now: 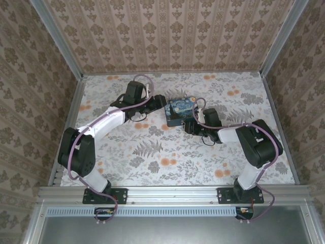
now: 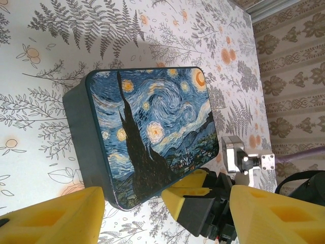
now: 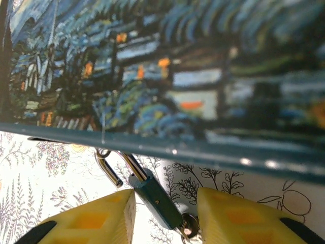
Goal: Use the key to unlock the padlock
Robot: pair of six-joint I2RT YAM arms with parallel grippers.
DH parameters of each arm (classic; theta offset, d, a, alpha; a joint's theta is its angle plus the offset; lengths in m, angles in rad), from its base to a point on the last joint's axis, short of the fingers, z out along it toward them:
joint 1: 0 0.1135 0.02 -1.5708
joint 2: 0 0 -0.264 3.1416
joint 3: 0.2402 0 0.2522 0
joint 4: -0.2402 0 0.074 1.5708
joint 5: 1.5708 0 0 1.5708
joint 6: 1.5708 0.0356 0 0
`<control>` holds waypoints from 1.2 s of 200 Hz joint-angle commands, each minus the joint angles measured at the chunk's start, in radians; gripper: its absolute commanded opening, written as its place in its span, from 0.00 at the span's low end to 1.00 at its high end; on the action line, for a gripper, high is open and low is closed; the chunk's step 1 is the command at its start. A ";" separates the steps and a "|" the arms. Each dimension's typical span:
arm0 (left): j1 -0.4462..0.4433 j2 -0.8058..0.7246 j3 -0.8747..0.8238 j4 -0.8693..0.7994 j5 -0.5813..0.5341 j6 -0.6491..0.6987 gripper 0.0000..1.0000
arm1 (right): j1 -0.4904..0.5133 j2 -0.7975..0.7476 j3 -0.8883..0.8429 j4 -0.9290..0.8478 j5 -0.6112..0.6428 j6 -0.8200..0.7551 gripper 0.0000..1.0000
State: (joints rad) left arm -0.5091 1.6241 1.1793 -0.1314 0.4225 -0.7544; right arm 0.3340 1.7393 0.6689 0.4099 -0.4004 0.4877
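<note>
Right wrist view: the padlock (image 3: 155, 201) hangs by its shackle (image 3: 108, 166) from the near edge of the painted box (image 3: 177, 76), its teal body slanting down over the floral counter (image 3: 45, 198). At its lower end sits a small glint of metal that I take for the key (image 3: 189, 225). Whether it is seated in the keyhole or only lying against it, I cannot tell.

The right claw (image 3: 166, 199) has its yellow fingers apart, one on each side of the lock body, neither clearly pressing on it. In the left wrist view the left claw (image 2: 165, 208) is also spread wide, just short of the box's far left corner and holding nothing.

The step in hand looks like getting hold of the open lock. The lock swings freely, so I'd want the right claw closing on the body. The shackle already stands open, so no push or turn of the key is needed. The left claw could steady the box against sliding.
</note>
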 commanded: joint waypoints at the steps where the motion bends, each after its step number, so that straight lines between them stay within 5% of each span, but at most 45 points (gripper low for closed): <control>1: 0.007 0.019 -0.002 -0.001 0.013 0.024 0.67 | 0.014 0.030 0.019 -0.032 0.009 -0.023 0.35; 84: 0.006 0.038 0.019 -0.061 -0.031 0.085 0.67 | 0.014 0.010 -0.012 -0.020 0.046 0.013 0.00; 162: -0.152 0.166 0.265 -0.377 -0.387 0.341 0.67 | -0.007 -0.037 -0.068 -0.014 0.099 0.132 0.00; 240: -0.248 0.360 0.453 -0.468 -0.524 0.408 0.67 | -0.022 -0.054 -0.120 0.032 0.106 0.188 0.00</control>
State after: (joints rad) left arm -0.7349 1.9514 1.5715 -0.5365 -0.0277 -0.3912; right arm 0.3241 1.6894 0.5831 0.4679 -0.3325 0.6415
